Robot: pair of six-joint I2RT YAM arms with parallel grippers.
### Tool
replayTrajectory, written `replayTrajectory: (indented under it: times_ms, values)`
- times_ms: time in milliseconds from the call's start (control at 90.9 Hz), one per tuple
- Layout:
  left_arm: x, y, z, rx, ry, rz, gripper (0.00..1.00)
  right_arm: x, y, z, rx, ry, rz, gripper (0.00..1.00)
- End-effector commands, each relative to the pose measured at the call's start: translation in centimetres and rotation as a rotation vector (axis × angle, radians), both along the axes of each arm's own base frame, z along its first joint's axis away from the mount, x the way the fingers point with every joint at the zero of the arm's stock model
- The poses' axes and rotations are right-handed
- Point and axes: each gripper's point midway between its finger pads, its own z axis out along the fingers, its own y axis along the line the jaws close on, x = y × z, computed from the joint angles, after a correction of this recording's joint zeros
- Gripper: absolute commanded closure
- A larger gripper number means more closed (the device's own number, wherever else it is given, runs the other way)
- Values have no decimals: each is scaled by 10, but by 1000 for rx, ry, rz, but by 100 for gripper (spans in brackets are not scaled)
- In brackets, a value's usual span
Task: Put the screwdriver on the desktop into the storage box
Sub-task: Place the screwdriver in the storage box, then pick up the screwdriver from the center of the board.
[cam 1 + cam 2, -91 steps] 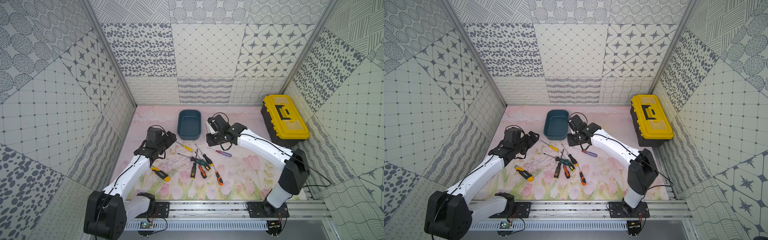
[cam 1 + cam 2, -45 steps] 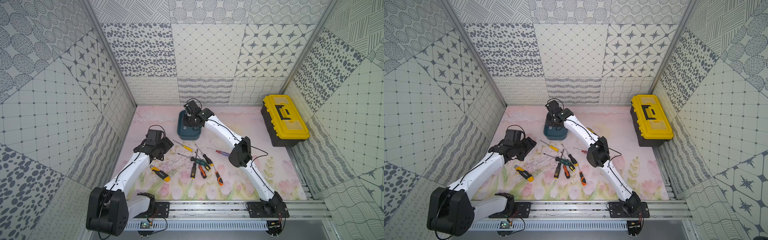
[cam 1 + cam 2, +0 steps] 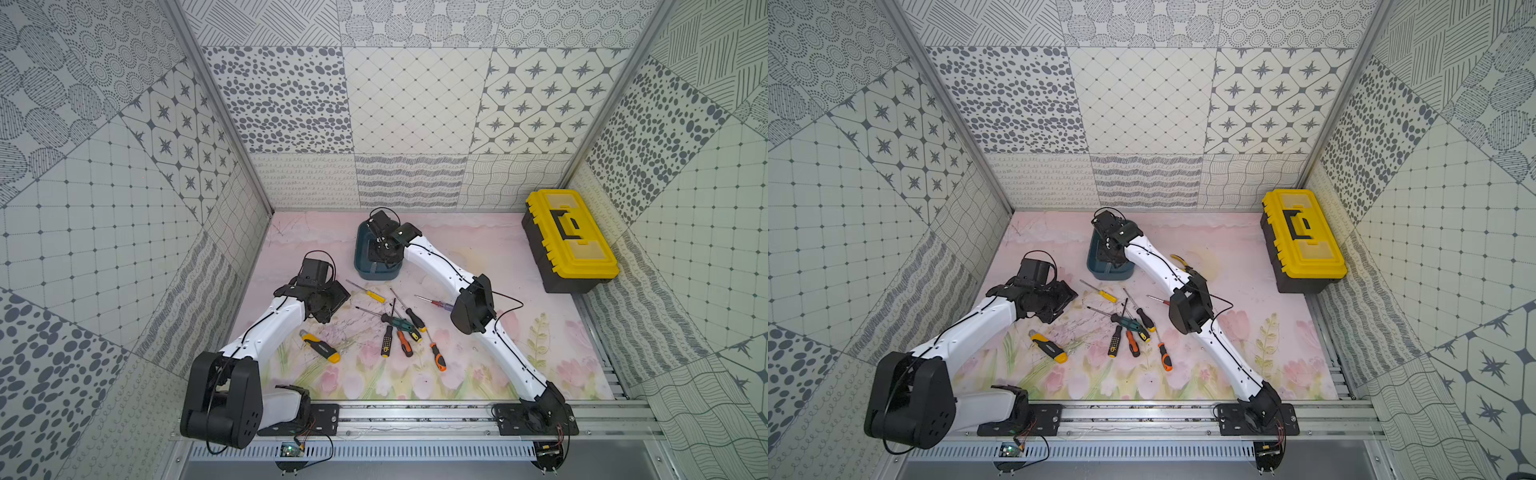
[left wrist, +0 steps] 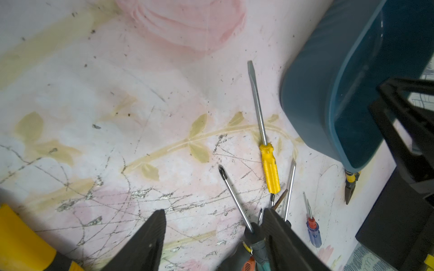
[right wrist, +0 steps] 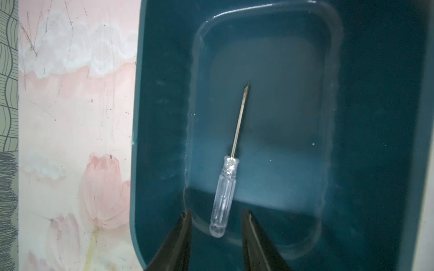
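A: Why are the tools spread across the desktop [image 3: 490,241] like that?

B: They are the waiting pile, I think. Several screwdrivers [image 3: 399,328] lie crossed in a loose cluster in front of the storage box [image 3: 376,272], close enough for either arm.

A: And the box itself?

B: It sits near the back wall, open side up, so a tool can simply be dropped in. One clear-handled screwdriver [image 5: 224,194] lies flat on its floor, shaft pointing away from the wrist camera.

A: Is that one held?

B: No. The right gripper [image 5: 216,211] hangs above it with its fingers parted on either side of the handle and nothing between them touching. It looks released.

A: How does the right arm [image 3: 436,270] stand?

B: Stretched far forward, elbow raised over the desktop, wrist tipped down into the box.

A: The left arm [image 3: 274,324]?

B: Bent low beside the cluster. The left gripper [image 4: 213,209] is spread and empty over the desktop, one finger just beside a Phillips screwdriver [image 4: 234,199]. My guess is it lines up for that one next, though the crossed shafts could snag.
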Motion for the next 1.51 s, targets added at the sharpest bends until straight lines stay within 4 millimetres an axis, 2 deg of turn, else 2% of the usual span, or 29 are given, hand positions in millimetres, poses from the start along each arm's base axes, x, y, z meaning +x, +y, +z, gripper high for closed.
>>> replayTrajectory:
  times_ms: [0, 88, 176, 209, 220, 319, 330, 363, 385, 418, 440, 451, 528, 649, 770, 1123, 1497]
  values:
    - [-1, -7, 1, -32, 24, -4, 31, 9, -4, 53, 19, -120, 3, 59]
    - [-1, -5, 1, -29, 23, 9, 31, 0, -10, 74, -13, -155, 49, 60]
    - [-2, -3, 1, -23, 23, 27, 31, -20, -13, 88, -67, -178, 164, 61]
    - [-3, -1, 1, -16, 26, 39, 30, -33, -12, 84, -102, -180, 227, 61]
    - [-3, 0, 1, -13, 28, 44, 30, -37, -12, 89, -104, -189, 246, 61]
    - [-6, 5, 0, 1, 30, 69, 28, -85, -5, 73, -152, -229, 484, 60]
    - [-5, 5, 1, 0, 27, 70, 28, -89, -5, 78, -145, -251, 502, 60]
    - [-5, 4, 1, -9, 23, 70, 27, -106, -4, 76, -139, -278, 570, 59]
    - [-4, 3, 1, -16, 21, 71, 27, -116, -1, 84, -121, -316, 609, 59]
    - [-3, 1, 2, -25, 18, 75, 26, -135, -7, 75, -126, -318, 663, 58]
    - [-2, 1, 2, -31, 16, 76, 26, -144, -6, 76, -114, -336, 689, 57]
    - [-2, 0, 3, -33, 14, 77, 26, -149, -8, 69, -115, -328, 704, 57]
    - [0, -1, 3, -39, 13, 77, 26, -180, -17, 52, -94, -307, 773, 56]
    - [1, -1, 3, -40, 12, 77, 25, -207, -28, 26, -110, -217, 820, 55]
    - [-2, 0, -1, -36, 19, 84, 25, -212, -36, 0, -157, -125, 800, 55]
    - [-13, 4, -1, -45, 21, 108, 25, -197, -34, -41, -266, -55, 762, 58]
    - [-14, 2, 1, -66, 16, 110, 25, -193, -40, -61, -351, -26, 789, 66]
